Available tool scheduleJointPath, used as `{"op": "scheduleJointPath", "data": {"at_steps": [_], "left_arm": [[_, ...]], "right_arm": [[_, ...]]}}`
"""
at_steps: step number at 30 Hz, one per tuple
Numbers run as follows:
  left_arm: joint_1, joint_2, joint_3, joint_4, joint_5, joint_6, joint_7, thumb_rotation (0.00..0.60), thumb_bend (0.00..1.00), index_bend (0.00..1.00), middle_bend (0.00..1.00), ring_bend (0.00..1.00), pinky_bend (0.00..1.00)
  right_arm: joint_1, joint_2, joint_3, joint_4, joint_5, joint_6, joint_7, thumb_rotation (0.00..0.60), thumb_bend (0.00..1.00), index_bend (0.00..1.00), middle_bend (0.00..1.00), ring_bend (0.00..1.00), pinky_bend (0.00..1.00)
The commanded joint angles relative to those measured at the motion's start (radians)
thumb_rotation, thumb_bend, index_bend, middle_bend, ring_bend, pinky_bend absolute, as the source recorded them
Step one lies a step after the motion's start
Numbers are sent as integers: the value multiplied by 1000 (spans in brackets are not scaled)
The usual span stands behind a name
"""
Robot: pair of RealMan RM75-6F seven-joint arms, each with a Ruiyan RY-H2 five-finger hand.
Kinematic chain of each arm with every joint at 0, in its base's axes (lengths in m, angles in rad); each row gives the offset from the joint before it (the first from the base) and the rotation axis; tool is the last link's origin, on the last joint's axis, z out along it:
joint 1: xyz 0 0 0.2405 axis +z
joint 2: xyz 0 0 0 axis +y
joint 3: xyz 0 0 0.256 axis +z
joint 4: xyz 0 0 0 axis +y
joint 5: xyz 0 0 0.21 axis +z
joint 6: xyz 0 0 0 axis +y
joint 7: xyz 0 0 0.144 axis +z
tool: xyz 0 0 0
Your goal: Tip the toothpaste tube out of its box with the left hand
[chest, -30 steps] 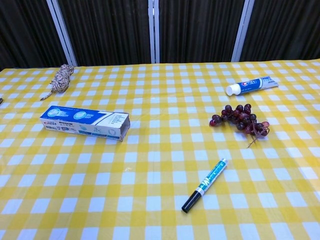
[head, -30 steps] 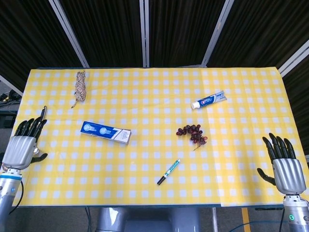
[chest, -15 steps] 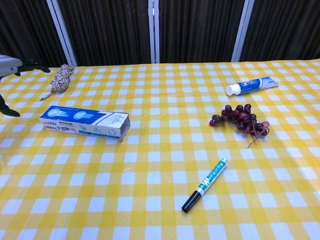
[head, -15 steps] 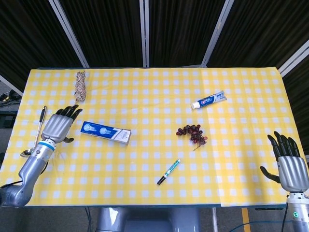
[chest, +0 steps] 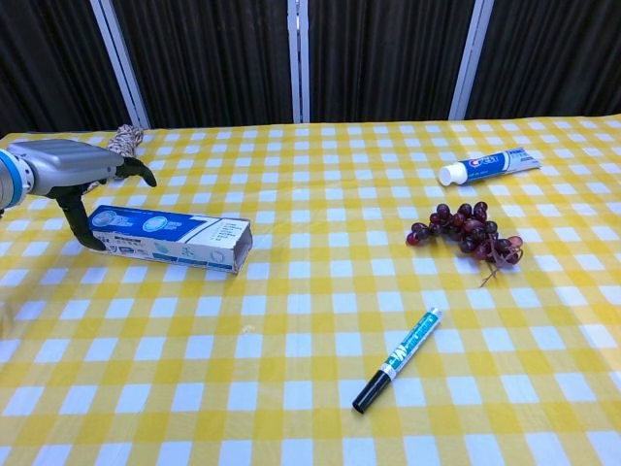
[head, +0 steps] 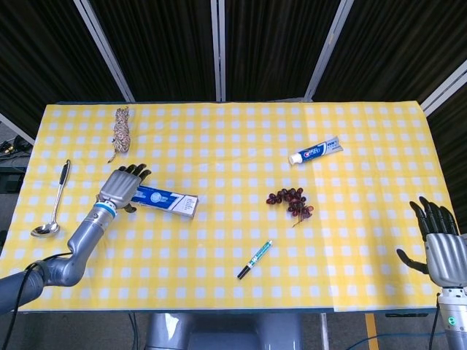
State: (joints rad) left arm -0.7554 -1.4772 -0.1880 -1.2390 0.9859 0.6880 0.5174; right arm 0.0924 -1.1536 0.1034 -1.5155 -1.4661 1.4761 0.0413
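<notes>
The blue and white toothpaste box (head: pixel 169 199) (chest: pixel 173 236) lies flat on the yellow checked cloth, left of centre, its long side running left to right. My left hand (head: pixel 122 187) (chest: pixel 66 167) hovers over the box's left end, thumb hanging down at the near side and fingers reaching over the far side. The fingers stay apart and the box rests on the table. I see no tube showing at the box's right end. My right hand (head: pixel 442 254) waits at the table's near right corner, fingers spread and holding nothing.
A loose toothpaste tube (head: pixel 315 152) (chest: pixel 490 165) lies at the back right, with dark grapes (head: pixel 290 199) (chest: pixel 468 231) in front of it. A marker (head: pixel 254 259) (chest: pixel 397 360) sits near the front. A rope bundle (head: pixel 121 131) (chest: pixel 118 150) and a ladle (head: pixel 52 203) are at the left.
My left hand has swept from the table's left edge rightward to the left end of the box, uncovering the ladle. My right hand has shifted a little to the right.
</notes>
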Motion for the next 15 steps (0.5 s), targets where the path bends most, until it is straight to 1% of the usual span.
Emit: {"op": "scheduleJointPath", "data": {"at_steps": [1, 3, 5, 7, 9, 11, 15], "left_arm": [[-13, -24, 10, 22, -24, -8, 9, 600, 115, 171, 83, 130, 222], [-20, -43, 13, 37, -41, -10, 11, 600, 117, 203, 112, 154, 238], [-27, -65, 15, 53, -51, -1, 12, 600, 120, 257, 159, 193, 262], [-30, -81, 19, 66, -51, 12, 12, 600, 160, 322, 216, 240, 295], [-30, -98, 21, 80, -44, 36, 9, 600, 251, 413, 297, 308, 342], [-27, -117, 20, 92, -30, 65, -4, 600, 333, 475, 351, 354, 375], [-18, -141, 22, 111, 8, 119, -29, 600, 406, 526, 395, 392, 399]], "right_arm": [[0, 1, 0, 0, -1, 1, 1, 600, 89, 53, 0, 0, 0], [0, 1, -1, 0, -3, 1, 4, 600, 89, 53, 0, 0, 0], [1, 1, -1, 0, -4, 1, 7, 600, 89, 53, 0, 0, 0], [0, 1, -1, 1, -5, 2, 10, 600, 88, 54, 0, 0, 0], [0, 2, 0, 2, -5, 5, 12, 600, 88, 54, 0, 0, 0], [-1, 2, 1, 3, -6, 8, 15, 600, 88, 54, 0, 0, 0], [-2, 3, 0, 2, -7, 10, 17, 600, 89, 55, 0, 0, 0]]}}
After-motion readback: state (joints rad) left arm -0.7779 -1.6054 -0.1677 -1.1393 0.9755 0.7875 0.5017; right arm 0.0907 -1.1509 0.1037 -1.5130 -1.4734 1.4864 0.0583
